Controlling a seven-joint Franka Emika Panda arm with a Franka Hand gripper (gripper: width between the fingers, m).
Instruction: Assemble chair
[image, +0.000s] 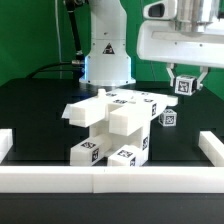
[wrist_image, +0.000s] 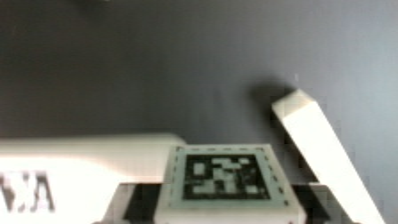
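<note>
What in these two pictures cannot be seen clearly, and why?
- Exterior view: the back of the white plastic blocky chair assembly is hidden by its front parts.
- Exterior view: the white robot arm above the hand is cut off by the upper edge.
- Wrist view: the flat white plastic slab is blurred and cut off by the picture's edge.
- Wrist view: blur smears the white slab's tag.
</note>
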